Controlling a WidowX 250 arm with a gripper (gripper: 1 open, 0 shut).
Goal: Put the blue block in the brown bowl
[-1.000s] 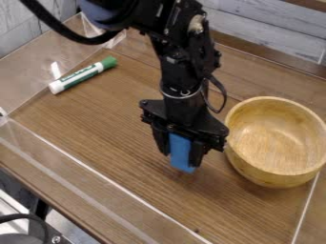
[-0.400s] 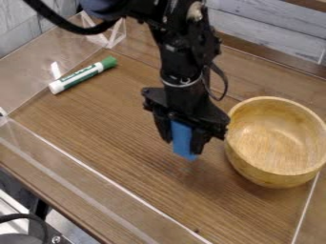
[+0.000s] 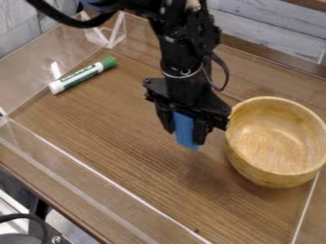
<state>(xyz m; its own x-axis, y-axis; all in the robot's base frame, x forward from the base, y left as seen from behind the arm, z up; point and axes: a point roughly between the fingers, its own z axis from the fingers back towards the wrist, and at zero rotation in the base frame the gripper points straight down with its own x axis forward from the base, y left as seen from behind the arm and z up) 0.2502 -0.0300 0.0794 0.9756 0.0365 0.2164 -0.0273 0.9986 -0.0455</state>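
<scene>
My gripper (image 3: 189, 129) hangs over the middle of the wooden table, shut on the blue block (image 3: 188, 132). The block stands upright between the black fingers, its lower end clear of the tabletop. The brown bowl (image 3: 273, 140) sits to the right of the gripper, close by, and nothing lies inside it. The block is left of the bowl's rim, not over it.
A white marker with a green cap (image 3: 83, 73) lies at the back left of the table (image 3: 102, 133). Clear plastic walls (image 3: 38, 52) edge the table on the left and front. Black cables trail from the arm at the top.
The gripper has risen with the blue block and shifted slightly right and back, toward the bowl. The bowl and marker have not moved.
</scene>
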